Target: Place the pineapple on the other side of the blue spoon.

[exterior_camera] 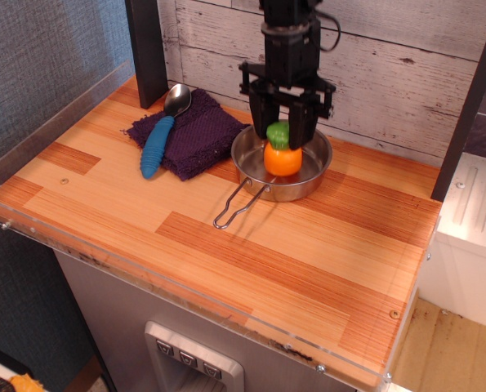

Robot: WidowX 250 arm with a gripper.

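Note:
The pineapple (282,158), orange with a light-green top, is over the middle of the steel pan (318,175) at the back of the wooden table. My gripper (280,135) comes straight down from above and is shut on the green top, with a black finger on each side. The orange body hangs at about the pan's rim height; I cannot tell if it still touches the pan floor. The blue spoon (156,145) lies to the left on a purple cloth (202,135), silver bowl toward the back wall, blue handle toward the front.
The pan's wire handle (238,207) sticks out toward the front left. A black post (149,49) stands behind the spoon. A clear plastic rim (55,114) runs along the table's left and front edges. The plank wall (390,73) is close behind the arm.

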